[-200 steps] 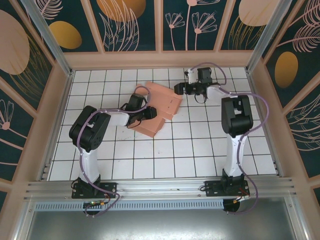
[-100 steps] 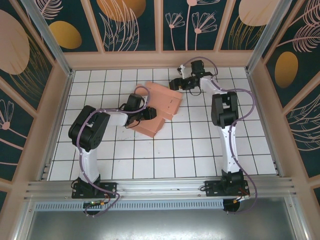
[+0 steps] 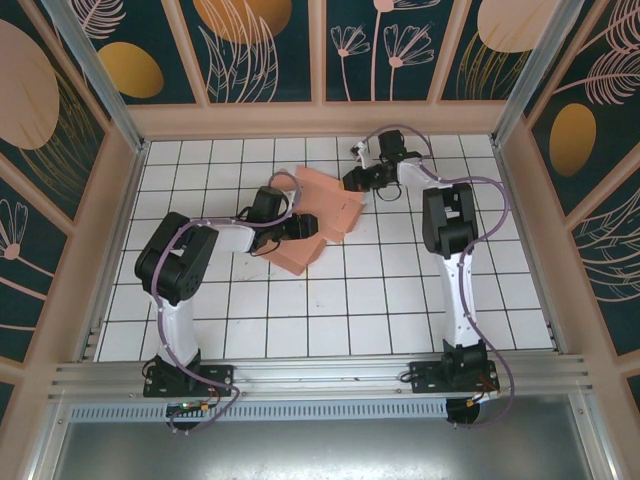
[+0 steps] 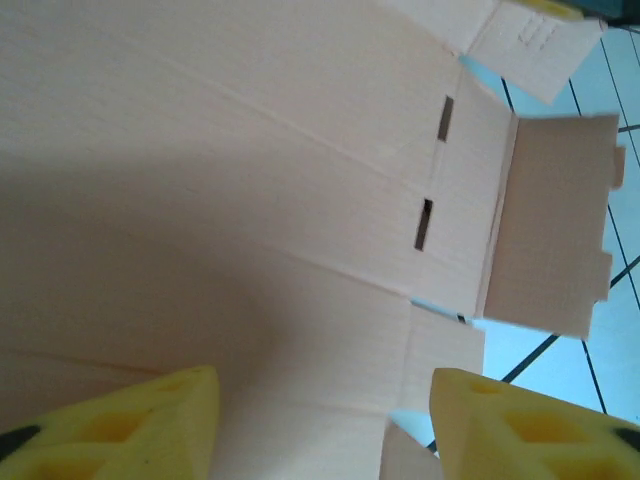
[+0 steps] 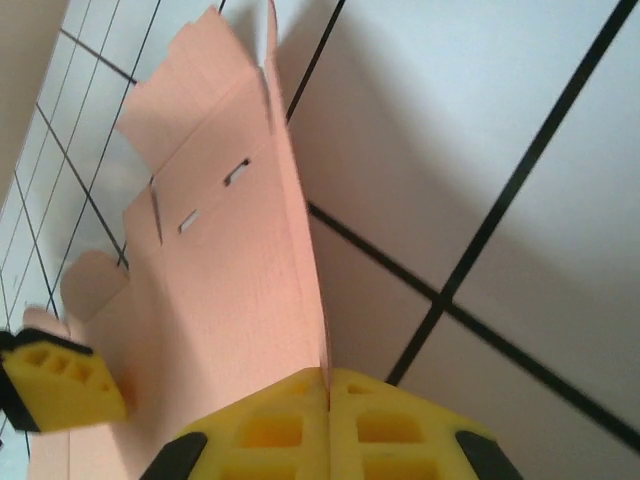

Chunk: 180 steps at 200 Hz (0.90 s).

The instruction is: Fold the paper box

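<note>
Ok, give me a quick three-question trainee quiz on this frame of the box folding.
1. True or false: the right gripper is pinching an edge of the paper box.
2. The left gripper is: A) open, B) shut on a flap, C) shut on nothing.
3. What surface does the box lie on?
Key: 1 true; 2 A; 3 the white tiled table.
</note>
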Motion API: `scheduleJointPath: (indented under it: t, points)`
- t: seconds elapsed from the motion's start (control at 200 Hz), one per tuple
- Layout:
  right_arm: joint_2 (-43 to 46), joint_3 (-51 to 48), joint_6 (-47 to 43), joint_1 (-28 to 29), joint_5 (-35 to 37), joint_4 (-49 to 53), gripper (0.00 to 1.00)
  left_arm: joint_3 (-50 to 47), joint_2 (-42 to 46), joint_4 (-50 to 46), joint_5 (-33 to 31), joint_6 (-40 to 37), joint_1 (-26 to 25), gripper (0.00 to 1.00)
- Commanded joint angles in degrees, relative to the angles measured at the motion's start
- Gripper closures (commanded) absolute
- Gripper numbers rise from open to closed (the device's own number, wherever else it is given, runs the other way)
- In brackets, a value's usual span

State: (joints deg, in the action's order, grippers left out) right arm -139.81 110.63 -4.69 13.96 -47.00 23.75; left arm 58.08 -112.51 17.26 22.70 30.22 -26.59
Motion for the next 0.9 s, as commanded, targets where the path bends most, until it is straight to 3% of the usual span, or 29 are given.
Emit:
scheduleJointPath:
  t: [0.0, 0.085, 0.385, 0.531, 0.691, 0.896]
  points:
    - [8.3, -6.4, 4.6, -0.6, 2.6, -9.4, 1.00, -2.0, 1.3, -6.5, -0.9, 0.2, 0.3, 0.16]
    - [12.7, -13.6, 8.4, -1.4, 4.6, -16.2, 1.00, -4.2, 5.1, -5.9, -1.9, 0.4, 0.3, 0.01]
    - [36.4, -50.1, 24.1, -0.3, 22.3, -46.4, 1.00, -8.4, 14.0, -2.5, -7.9, 3.7, 0.2, 0.01]
    - [46.1, -63.2, 27.9, 3.6, 38.0, -50.0, 1.00, -8.3, 13.9, -1.1, -6.8, 5.4, 0.3, 0.01]
    - [56.3, -78.4, 38.1, 10.2, 55.8, -54.9, 1.00, -7.5, 13.8, -1.0, -6.1, 6.3, 0.0, 0.01]
    - [61.6, -86.8, 42.2, 14.4, 58.2, -60.0, 1.00, -2.8, 10.7, -4.3, -6.4, 5.0, -3.2, 0.02]
